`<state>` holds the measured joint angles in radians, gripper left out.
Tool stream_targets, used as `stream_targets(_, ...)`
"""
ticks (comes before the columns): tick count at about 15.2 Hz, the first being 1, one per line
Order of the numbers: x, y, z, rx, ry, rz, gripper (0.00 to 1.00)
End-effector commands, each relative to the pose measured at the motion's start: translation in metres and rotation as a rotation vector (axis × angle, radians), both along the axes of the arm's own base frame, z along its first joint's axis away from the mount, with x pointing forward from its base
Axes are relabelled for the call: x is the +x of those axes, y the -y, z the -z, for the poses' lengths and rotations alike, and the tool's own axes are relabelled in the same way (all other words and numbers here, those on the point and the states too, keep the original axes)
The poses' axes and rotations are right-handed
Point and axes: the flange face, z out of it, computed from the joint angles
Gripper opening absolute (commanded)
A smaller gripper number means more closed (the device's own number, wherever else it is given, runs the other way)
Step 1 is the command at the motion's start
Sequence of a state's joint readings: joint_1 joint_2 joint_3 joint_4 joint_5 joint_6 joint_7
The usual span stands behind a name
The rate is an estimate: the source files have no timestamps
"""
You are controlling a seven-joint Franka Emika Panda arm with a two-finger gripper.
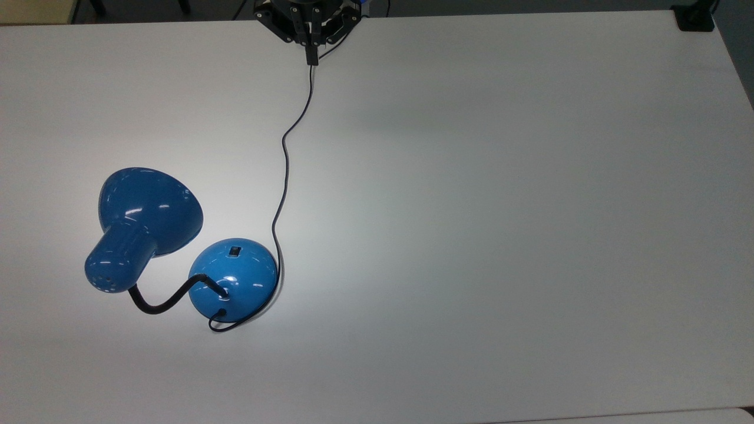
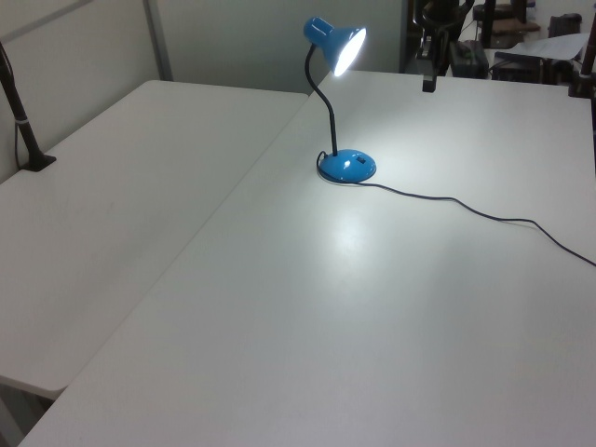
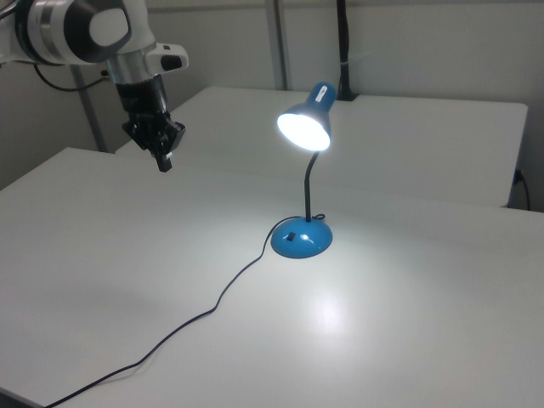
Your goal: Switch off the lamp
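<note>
The blue lamp stands lit on the white table (image 1: 500,206), its shade (image 1: 147,203) (image 3: 306,126) (image 2: 346,48) glowing and throwing a bright patch on the tabletop. Its round base (image 1: 233,279) (image 3: 302,239) (image 2: 347,167) carries a small black switch (image 1: 235,252) on top. A black gooseneck (image 1: 168,297) joins base and shade. The thin black cord (image 1: 283,176) runs from the base toward the table's far edge. My gripper (image 1: 311,58) (image 3: 164,161) (image 2: 428,84) hangs above the table, well away from the lamp, shut with nothing in it.
A black clamp (image 1: 695,20) sits at the table corner on the top view's upper right. A second white table (image 2: 121,186) adjoins on the left view's left, with a black post (image 2: 23,130) clamped to it.
</note>
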<state>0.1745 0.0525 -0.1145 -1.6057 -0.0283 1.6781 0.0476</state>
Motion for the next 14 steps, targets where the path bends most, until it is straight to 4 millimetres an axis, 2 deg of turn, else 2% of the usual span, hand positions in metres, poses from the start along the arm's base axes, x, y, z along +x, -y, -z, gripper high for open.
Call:
stream_targets(1, -0.002, 0.0, -0.003, 0.003, -0.002, -0.019, 0.0)
stream_targets(5, 0.001, 0.003, -0.001, 0.005, 0.006, -0.009, 0.0)
stream_targets(9, 0.006, 0.017, 0.006, 0.0, 0.003, 0.01, 0.0)
stream_targets(11, 0.009, 0.039, 0.01, -0.007, 0.007, 0.047, 0.0)
stream_targets(14, 0.008, 0.053, 0.022, -0.045, -0.012, 0.058, 0.0)
